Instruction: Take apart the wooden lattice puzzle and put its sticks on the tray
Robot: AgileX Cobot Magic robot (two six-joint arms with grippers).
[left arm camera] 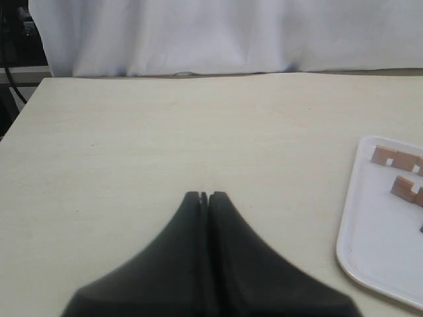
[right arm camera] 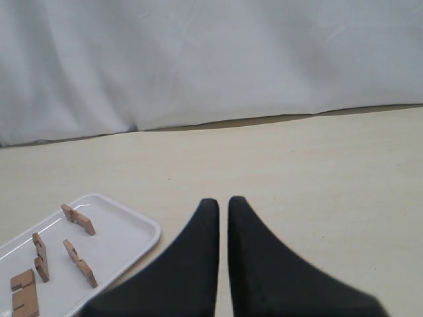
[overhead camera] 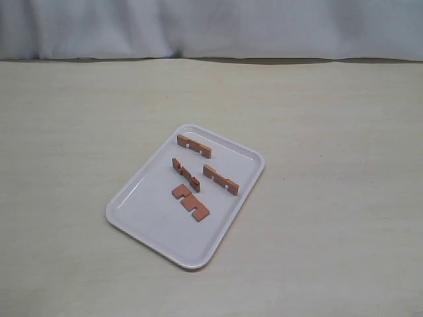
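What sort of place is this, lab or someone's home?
Probably a lab test bench: bare pale table, white cloth backdrop behind it, and only a white tray holding four notched sticks.

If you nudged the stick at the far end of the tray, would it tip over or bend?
It would probably tip: that stick seems to stand on its thin notched edge. It looks like stiff wood, so it likely won't bend. The white tray looks smooth, so it might slide too.
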